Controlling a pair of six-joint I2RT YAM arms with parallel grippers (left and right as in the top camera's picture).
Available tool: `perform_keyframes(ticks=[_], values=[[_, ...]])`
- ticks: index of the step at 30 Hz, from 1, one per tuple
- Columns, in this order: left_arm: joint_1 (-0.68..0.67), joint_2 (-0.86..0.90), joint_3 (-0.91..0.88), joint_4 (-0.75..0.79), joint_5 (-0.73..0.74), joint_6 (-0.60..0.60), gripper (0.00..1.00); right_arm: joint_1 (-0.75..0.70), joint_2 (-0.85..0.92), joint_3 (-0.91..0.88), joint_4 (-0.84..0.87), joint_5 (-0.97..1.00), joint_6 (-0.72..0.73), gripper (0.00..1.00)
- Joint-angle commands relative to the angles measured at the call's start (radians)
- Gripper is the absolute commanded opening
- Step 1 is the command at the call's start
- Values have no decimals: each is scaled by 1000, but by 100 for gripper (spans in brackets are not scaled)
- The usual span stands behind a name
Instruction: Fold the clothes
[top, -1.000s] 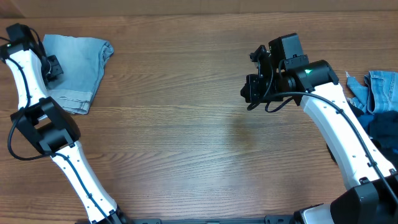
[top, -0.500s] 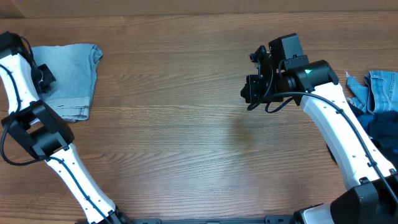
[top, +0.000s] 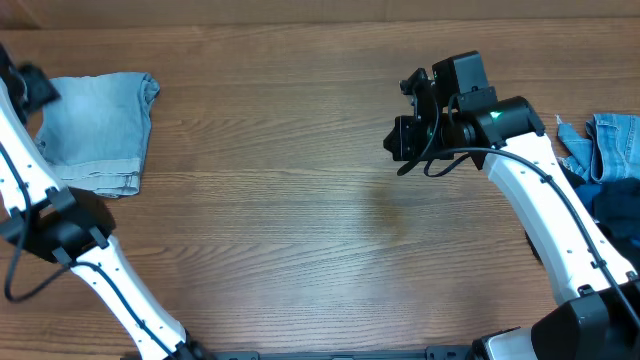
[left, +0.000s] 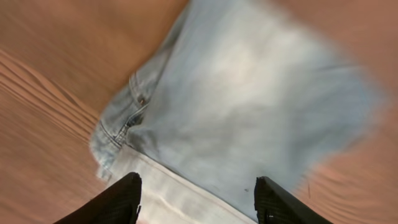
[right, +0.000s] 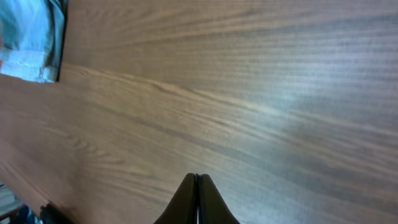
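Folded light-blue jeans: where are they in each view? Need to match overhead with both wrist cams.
Overhead: the folded light-blue jeans lie at the far left, near the top edge.
Left wrist: they fill the middle of the frame, blurred.
Right wrist: only a corner shows, at the top left.
Shared landmark: the pale hem band along one edge of the jeans.

Left wrist view: blurred throughout. Folded denim smeared toward the right, cropped at the bottom border; left pincer seen only as two spread fingertips. Overhead: left arm partly outside the left border; heap of jeans at the right cropped by the border, garment count unclear. Right wrist view: only a corner of the folded denim at upper left; right pincer reduced to closed tips at the bottom border.
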Motion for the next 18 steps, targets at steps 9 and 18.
perform_keyframes(ticks=[9,18], values=[[-524,-578,11,-147,-38,113,57,-18,-183,298,-124,644,154,4],[-941,-951,-386,-147,-221,60,100,-313,-439,298,-297,570,244,4]])
